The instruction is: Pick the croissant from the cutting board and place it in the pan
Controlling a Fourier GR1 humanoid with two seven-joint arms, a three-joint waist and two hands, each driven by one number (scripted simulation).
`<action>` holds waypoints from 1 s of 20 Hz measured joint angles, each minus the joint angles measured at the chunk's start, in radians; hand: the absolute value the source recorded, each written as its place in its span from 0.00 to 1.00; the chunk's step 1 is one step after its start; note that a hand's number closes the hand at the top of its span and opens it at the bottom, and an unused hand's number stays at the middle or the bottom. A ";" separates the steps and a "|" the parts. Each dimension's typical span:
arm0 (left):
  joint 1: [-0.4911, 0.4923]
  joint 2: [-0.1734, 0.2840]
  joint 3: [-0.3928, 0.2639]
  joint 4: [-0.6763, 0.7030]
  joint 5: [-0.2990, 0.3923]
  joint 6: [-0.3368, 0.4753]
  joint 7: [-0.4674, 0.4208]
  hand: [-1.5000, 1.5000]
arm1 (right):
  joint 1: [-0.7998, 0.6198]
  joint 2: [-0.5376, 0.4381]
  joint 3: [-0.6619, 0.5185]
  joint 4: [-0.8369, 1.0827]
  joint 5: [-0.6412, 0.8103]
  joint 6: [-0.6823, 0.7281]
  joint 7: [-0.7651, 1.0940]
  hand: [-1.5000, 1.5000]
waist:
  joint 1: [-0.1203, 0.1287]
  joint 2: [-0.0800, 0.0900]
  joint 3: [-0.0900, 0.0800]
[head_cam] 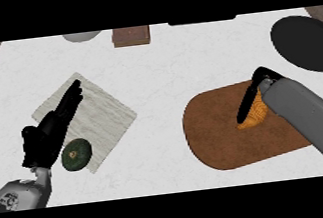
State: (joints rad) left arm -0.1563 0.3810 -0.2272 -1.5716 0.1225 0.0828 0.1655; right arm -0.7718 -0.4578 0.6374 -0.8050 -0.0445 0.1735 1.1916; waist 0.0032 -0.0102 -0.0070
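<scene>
Head view, right hand (256,92) at the croissant (255,116)

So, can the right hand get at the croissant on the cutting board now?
Probably yes. The right hand is already down at the croissant on the cutting board, fingers alongside it, and nothing stands between them.

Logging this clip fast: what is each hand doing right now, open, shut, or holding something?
Left hand: open, fingers straight, resting over the pale mat, holding nothing.
Right hand: at the croissant on the cutting board; grip cannot be told.
</scene>
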 measured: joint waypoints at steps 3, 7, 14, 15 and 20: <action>0.003 -0.002 0.010 0.006 -0.004 -0.007 -0.007 0.50 | 0.006 -0.005 -0.001 -0.001 0.009 0.013 -0.029 1.00 | -0.001 -0.002 -0.004; 0.006 0.007 0.028 0.001 0.003 -0.027 -0.007 0.50 | 0.016 -0.001 -0.001 0.004 0.017 0.017 -0.050 1.00 | 0.001 -0.007 -0.011; -0.010 -0.015 0.027 0.001 -0.018 -0.020 0.014 0.50 | 0.016 0.009 0.000 0.007 0.048 0.008 -0.058 1.00 | -0.002 -0.008 -0.013; -0.009 -0.014 0.033 0.008 -0.016 -0.027 0.004 0.50 | 0.014 0.008 0.002 0.007 0.060 0.008 -0.059 1.00 | -0.002 -0.007 -0.012; -0.002 -0.027 0.039 0.001 -0.027 -0.033 0.009 0.50 | -0.005 0.005 0.007 -0.067 0.131 -0.010 -0.060 1.00 | -0.006 0.000 -0.003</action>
State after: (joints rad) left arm -0.1583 0.3543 -0.1881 -1.5703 0.0955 0.0495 0.1740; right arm -0.7771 -0.4525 0.6442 -0.8719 0.0870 0.1638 1.1315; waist -0.0025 -0.0106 -0.0100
